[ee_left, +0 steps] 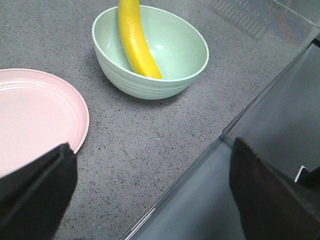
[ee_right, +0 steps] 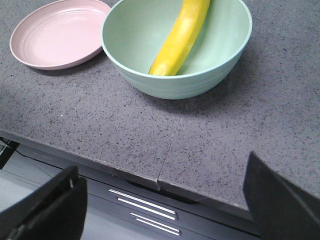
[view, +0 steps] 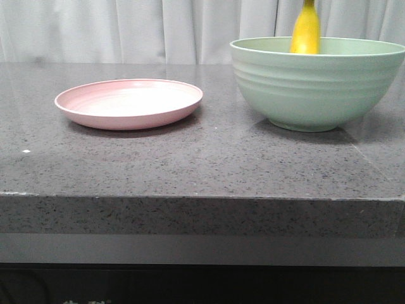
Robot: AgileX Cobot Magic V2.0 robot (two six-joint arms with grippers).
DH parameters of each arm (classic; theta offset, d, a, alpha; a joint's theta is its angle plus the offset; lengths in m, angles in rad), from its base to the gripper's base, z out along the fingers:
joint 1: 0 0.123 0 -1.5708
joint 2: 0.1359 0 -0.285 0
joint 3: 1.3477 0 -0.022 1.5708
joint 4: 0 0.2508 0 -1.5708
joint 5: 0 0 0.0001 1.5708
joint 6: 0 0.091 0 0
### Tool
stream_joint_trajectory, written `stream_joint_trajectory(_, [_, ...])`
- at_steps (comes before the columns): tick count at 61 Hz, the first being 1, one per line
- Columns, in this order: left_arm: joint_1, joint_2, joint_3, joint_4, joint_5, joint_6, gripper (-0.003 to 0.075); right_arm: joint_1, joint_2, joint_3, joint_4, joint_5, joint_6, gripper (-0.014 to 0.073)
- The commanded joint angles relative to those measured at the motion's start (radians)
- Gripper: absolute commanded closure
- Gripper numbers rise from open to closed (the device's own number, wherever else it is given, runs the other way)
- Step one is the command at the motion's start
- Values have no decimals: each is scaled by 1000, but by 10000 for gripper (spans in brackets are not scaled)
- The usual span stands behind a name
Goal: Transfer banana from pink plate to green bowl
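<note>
The dark grey speckled stone-like countertop has a smooth, faintly glossy polish. The shallow round pale pink plate looks like matt plastic with fine concentric rings. The deep mint-green ridged bowl has the same matt, plastic-like finish. The bright yellow curved banana has smooth, slightly waxy skin. Behind hangs a pale pleated cloth curtain.

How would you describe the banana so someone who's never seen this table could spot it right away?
On the dark speckled counter stand a flat pink plate and, to its right in the front view, a deep ridged green bowl. The banana leans inside that bowl, one end poking above the rim. It is the only bright yellow, long curved thing there.
</note>
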Motion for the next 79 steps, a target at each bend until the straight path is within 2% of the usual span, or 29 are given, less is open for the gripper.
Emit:
stream_joint_trajectory(1, [-9, -14, -32, -51, -42, -3, 209, -6, 3, -21, 28, -61, -1, -49])
stream_joint_trajectory(8, [-9, -14, -32, -51, -42, -3, 358, -6, 3, -21, 28, -61, -1, 6])
stream_joint_trajectory(13, [-9, -14, -32, -51, -42, -3, 484, -6, 3, -21, 28, -61, -1, 118])
stream_joint_trajectory(20, [-9, -14, -32, -51, -42, -3, 631, -6, 3, -21, 28, -61, -1, 340])
stream_joint_trajectory(27, [-9, -14, -32, -51, -42, -3, 740, -6, 3, -21, 28, -61, -1, 551])
stream_joint_trajectory(33, [-9, -14, -32, -51, -42, -3, 738, -6, 3, -21, 28, -61, -1, 669])
stream_joint_trajectory(71, [-9, -14, -32, -51, -42, -3, 738, -6, 3, -21, 29, -24, -1, 662])
stream_joint_trajectory(79, [-9, -14, -26, -1, -94, -20, 738, -6, 3, -21, 29, -24, -1, 662])
